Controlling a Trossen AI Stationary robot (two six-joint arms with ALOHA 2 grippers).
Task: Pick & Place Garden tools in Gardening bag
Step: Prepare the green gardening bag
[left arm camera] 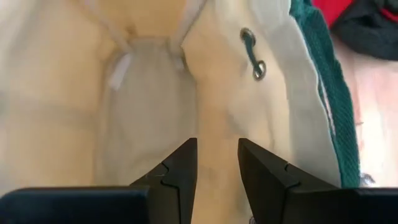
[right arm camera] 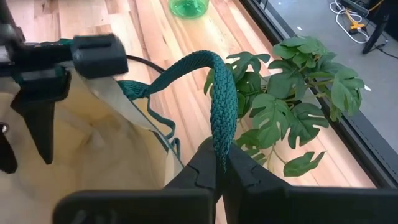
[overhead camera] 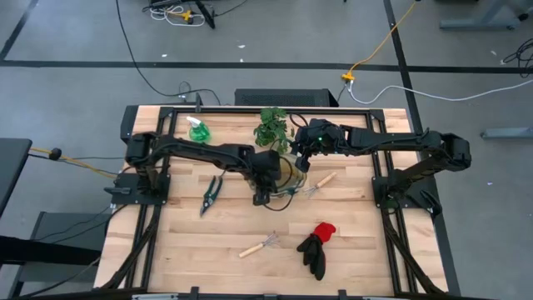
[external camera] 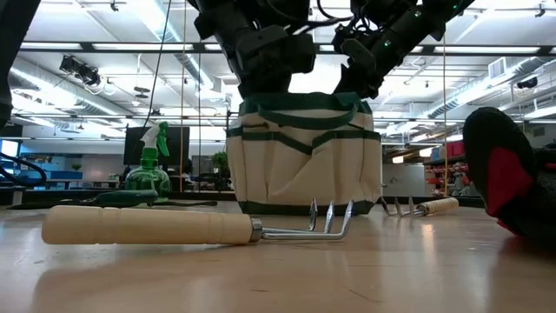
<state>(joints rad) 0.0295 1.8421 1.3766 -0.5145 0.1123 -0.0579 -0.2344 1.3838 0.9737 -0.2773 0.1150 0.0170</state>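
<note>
Left gripper [left arm camera: 216,163] inside gardening bag [external camera: 304,156], fingers a little apart, holding nothing. Right gripper [right arm camera: 219,167] pinching green bag handle [right arm camera: 222,102].

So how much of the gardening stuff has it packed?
Nothing packed yet: green spray bottle, dark-handled shears, both wooden-handled rakes and red-and-black gloves lie on the table. Right gripper holds the cream canvas bag by its green handle; left gripper hangs open inside it.

I count: hand rakes [overhead camera: 260,245] 2; shears [overhead camera: 211,194] 1; spray bottle [overhead camera: 198,130] 1; gloves [overhead camera: 317,247] 1 pair; bag [external camera: 304,154] 1; plant [overhead camera: 271,126] 1
</note>
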